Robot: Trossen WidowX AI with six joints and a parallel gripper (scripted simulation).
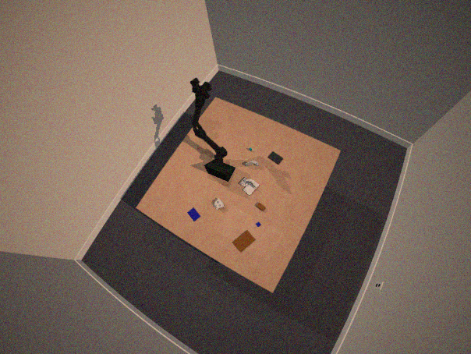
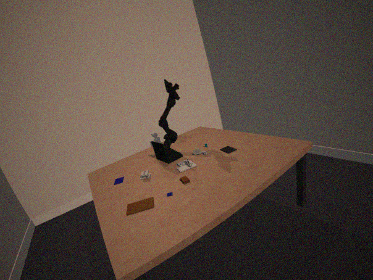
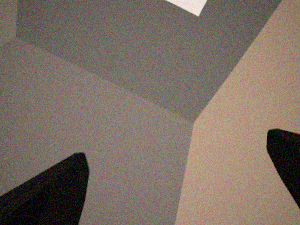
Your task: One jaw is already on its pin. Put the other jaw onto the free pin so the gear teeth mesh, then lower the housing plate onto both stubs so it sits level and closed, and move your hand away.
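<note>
A white base plate lies on the table in front of the arm's base, with a grey-white jaw lying over it; its pins are too small to tell. Another pale jaw-like part lies apart from it, towards the teal thing. A small white part with dark holes, seemingly the housing plate, lies on the other side of the base plate; whether it is flat I cannot tell. My gripper is open and empty, raised high above the table and far from all the parts.
A black tile and small teal thing lie beyond the loose jaw. A small brown block, large brown block, blue square and small blue square lie around.
</note>
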